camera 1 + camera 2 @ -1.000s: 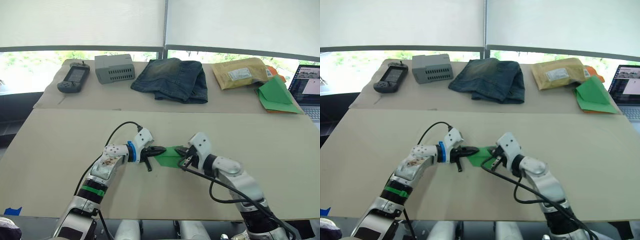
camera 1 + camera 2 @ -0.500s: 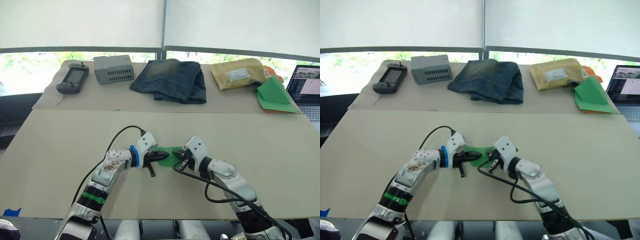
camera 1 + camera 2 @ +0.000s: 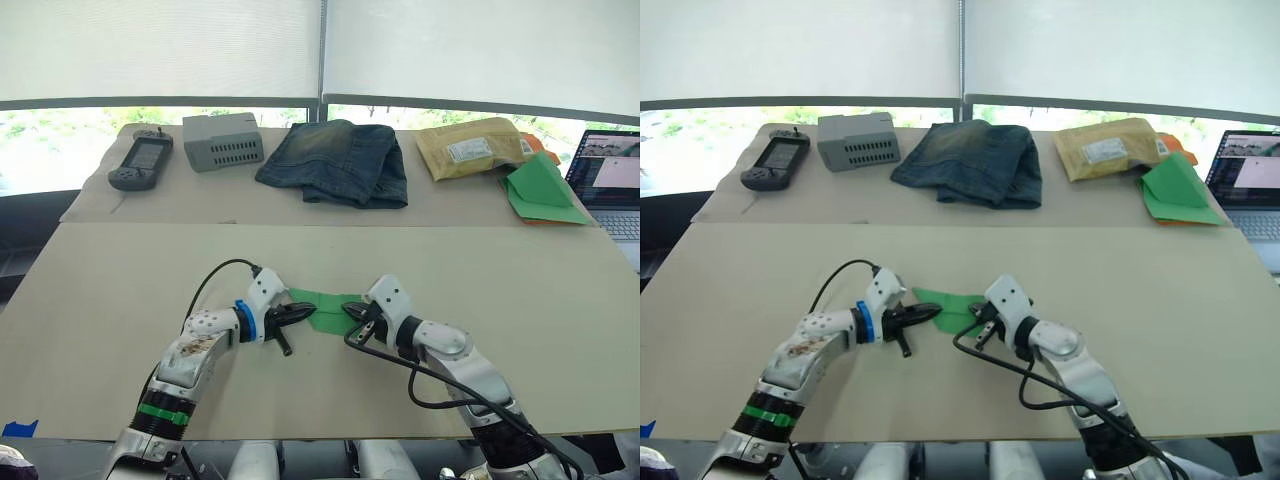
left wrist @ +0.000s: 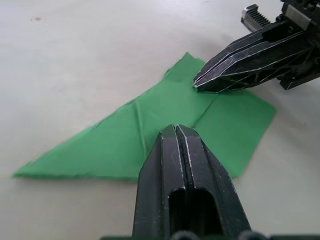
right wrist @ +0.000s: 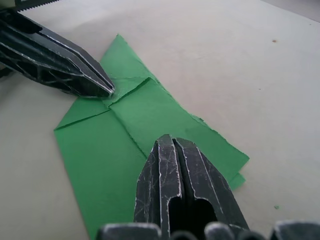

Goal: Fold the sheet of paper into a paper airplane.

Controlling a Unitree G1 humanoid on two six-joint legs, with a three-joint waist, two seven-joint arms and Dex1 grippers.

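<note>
Pressing down with both claws clenched: our left gripper (image 3: 300,316) and right gripper (image 3: 353,312) pin opposite ends of the paper (image 3: 322,306), flat on the table (image 3: 120,300). It runs lengthwise between us, both tips equally near.

Two tan tables (image 3: 120,290) pushed together, the far one (image 3: 200,190) sitting right under a long window (image 3: 60,135) with green trees outside. White roller blinds (image 3: 160,45) are pulled most of the way down, so plenty of soft daylight comes in through the strip below. Along the far table: a black handheld device (image 3: 141,160), a grey box (image 3: 224,140), folded jeans (image 3: 335,161), a padded brown envelope (image 3: 472,147), a bigger green paper (image 3: 541,189) with some orange under it, and a laptop (image 3: 609,191) at the right edge.
</note>
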